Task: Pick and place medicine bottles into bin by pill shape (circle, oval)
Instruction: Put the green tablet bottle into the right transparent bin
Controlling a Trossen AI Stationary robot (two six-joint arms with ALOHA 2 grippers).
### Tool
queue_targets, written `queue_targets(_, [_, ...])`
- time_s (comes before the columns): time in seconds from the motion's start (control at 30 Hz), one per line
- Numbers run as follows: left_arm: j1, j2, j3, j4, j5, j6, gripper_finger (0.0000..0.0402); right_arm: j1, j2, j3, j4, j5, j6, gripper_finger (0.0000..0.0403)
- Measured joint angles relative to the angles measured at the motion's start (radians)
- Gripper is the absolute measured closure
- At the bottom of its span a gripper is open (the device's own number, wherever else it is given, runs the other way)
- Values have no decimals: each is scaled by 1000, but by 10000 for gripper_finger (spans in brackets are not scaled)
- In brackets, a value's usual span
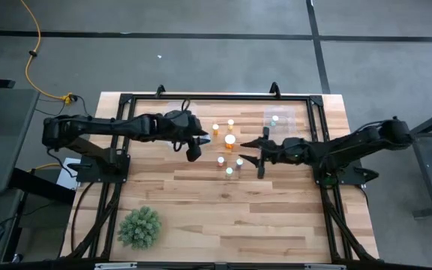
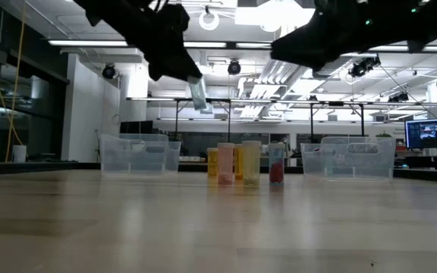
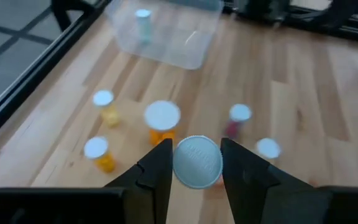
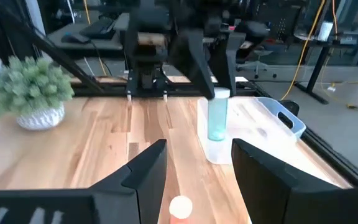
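My left gripper (image 1: pixel 198 142) hangs above the table, left of the bottle group, shut on a pale greenish medicine bottle (image 4: pixel 217 119) with a white cap (image 3: pixel 197 162). Several small medicine bottles stand upright on the wood: a larger orange one (image 1: pixel 230 140), two far ones (image 1: pixel 216 128) (image 1: pixel 231 122) and three nearer ones around (image 1: pixel 229 171). My right gripper (image 1: pixel 252 154) hovers open just right of the group, nothing between its fingers (image 4: pixel 143 171). One more bottle (image 1: pixel 275 118) stands inside the clear bin (image 1: pixel 291 126) at the far right. My left gripper pinches the pale bottle by its top end, at the cap (image 4: pixel 221 94), between its two fingers (image 3: pixel 160 163). The fingers slant down from the table's left side. The bottle hangs below them, slightly tilted, lifted clear of the table (image 2: pixel 198 92).
A second clear bin (image 1: pixel 172 109) sits at the far left, behind my left arm. A green spiky plant in a white pot (image 1: pixel 139 226) stands near the front left. A black frame (image 1: pixel 201 97) runs along the table's far and side edges. Bare wood lies toward the near edge.
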Motion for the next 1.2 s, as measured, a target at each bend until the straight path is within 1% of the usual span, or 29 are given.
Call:
queue_targets(0.13, [-50,9,44,-41,0,0,294,0,112,68,0,-1,-7,229])
queue_targets(0.3, [-102,22,84,-44,-2,1,292,0,231,170,-69,2,4,228])
queue_targets(0.47, [-137,24,98,-46,-18,11,292,0,316,255,-99,-3,13,210])
queue_targets(0.6, [-152,24,98,-71,-62,19,293,0,348,293,-110,-29,55,185])
queue_targets(0.77, [-164,24,98,-55,-68,19,292,-1,379,319,-117,-44,89,160])
queue_targets(1.03, [-175,24,98,-48,-66,19,292,-26,430,360,-116,-48,92,157])
queue_targets(1.2, [-177,24,97,-46,-65,19,293,-27,429,361,-70,-98,89,157])
